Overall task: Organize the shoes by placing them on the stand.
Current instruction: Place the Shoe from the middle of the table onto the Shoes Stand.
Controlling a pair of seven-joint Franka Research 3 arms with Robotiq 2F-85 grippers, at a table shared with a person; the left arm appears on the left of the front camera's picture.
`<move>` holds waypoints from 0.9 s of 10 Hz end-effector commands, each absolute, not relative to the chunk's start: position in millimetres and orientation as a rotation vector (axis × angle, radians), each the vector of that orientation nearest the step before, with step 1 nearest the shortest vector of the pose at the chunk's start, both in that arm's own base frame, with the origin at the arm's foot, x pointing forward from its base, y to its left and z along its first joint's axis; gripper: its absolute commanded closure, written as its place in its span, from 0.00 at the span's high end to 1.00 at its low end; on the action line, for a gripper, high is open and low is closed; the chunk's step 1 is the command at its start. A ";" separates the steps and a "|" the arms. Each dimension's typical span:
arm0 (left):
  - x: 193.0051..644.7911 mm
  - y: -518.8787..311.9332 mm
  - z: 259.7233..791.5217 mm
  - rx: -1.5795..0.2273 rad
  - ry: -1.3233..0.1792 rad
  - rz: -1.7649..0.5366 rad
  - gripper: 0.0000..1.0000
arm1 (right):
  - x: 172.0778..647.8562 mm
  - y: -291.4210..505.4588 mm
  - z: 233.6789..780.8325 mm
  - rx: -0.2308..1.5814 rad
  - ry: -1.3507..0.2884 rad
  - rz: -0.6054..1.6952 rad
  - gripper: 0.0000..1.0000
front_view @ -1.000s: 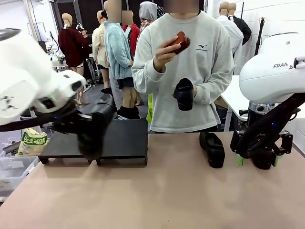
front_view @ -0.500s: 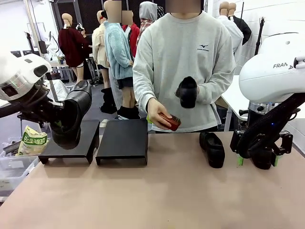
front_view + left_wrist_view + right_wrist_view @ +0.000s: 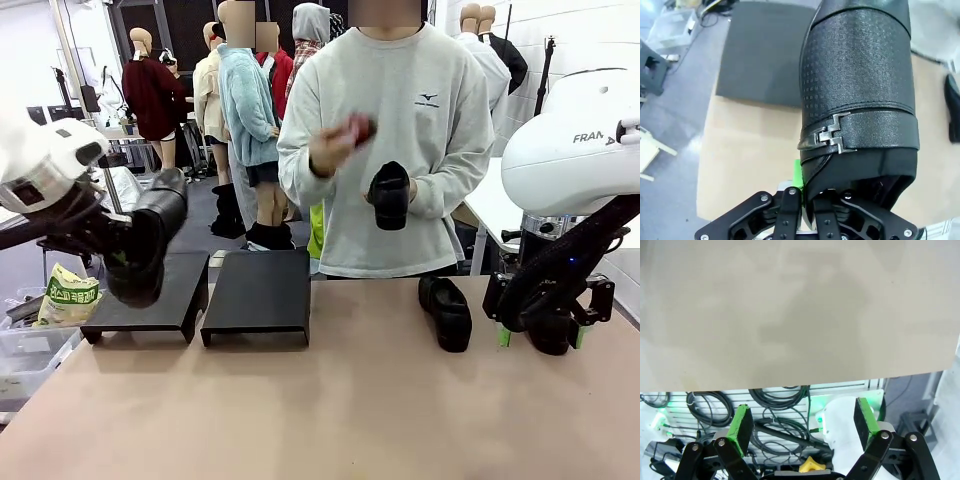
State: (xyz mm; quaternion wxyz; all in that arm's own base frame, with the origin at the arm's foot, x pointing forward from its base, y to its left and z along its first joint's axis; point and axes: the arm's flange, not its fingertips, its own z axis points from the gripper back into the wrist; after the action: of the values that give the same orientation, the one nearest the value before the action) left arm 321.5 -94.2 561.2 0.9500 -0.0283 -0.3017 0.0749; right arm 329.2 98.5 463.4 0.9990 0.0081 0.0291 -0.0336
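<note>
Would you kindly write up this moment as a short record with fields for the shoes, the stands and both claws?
left claw: shut on the held shoe, at the rim of its opening
held shoe: in the air over the left stand, toe tilted up
right claw: open, holding nothing, low at the table's right side
table shoe: lying on the table, apart from the right claw
third shoe: held by the person at the far side
right stand: beside the left stand
progress: no shoe set on a stand yet
</note>
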 end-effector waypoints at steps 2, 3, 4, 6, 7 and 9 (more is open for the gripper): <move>374.9 -2.3 555.6 -0.085 -0.656 0.217 0.00 | 328.6 100.1 462.7 0.018 0.061 -0.074 1.00; 384.8 18.5 551.3 -0.082 -0.629 0.221 0.00 | 328.6 100.1 462.7 0.018 0.061 -0.074 1.00; 393.3 33.3 546.1 -0.052 -0.618 0.237 0.00 | 328.6 100.1 462.7 0.018 0.061 -0.074 1.00; 409.4 48.9 529.7 -0.056 -0.559 0.198 0.00 | 328.6 100.1 462.7 0.018 0.061 -0.074 1.00; 417.1 53.6 522.7 -0.055 -0.537 0.178 0.00 | 328.6 100.1 462.7 0.018 0.061 -0.074 1.00; 423.9 53.6 517.0 -0.067 -0.515 0.154 0.00 | 328.6 100.1 462.7 0.018 0.061 -0.074 1.00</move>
State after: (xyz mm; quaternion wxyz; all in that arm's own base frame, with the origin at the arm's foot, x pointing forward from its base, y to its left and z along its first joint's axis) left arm 419.8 49.7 506.5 0.9625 -0.0215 -0.2540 0.0930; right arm 329.3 98.5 463.5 0.9990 0.0081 0.0290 -0.0335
